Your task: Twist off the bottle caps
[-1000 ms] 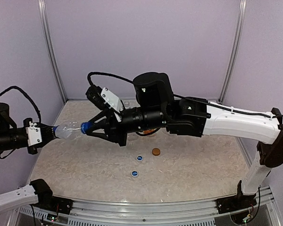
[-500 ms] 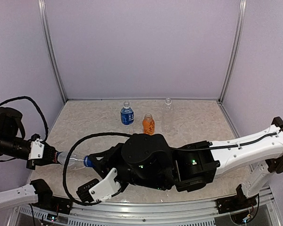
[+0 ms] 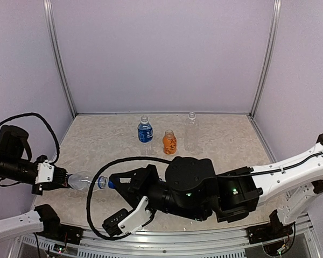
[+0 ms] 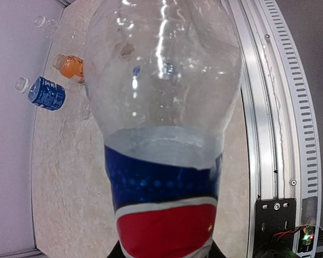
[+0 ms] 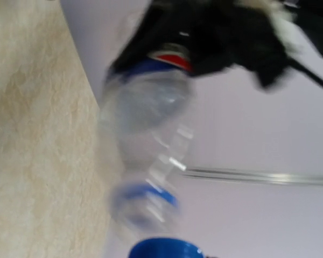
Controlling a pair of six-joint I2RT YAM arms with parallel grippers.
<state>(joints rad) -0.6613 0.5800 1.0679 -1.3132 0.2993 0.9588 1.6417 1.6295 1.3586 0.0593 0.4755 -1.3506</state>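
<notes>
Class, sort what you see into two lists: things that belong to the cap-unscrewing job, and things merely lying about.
Job:
held bottle and its blue cap
left gripper, right gripper
blue-label bottle
orange bottle
clear bottle

Merely there:
table
black cable

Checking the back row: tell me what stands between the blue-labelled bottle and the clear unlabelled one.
The short orange bottle stands between them, as the top view shows.

Bottle (image 4: 161,80) clear glossy plastic; table (image 3: 97,140) matt, mottled.
</notes>
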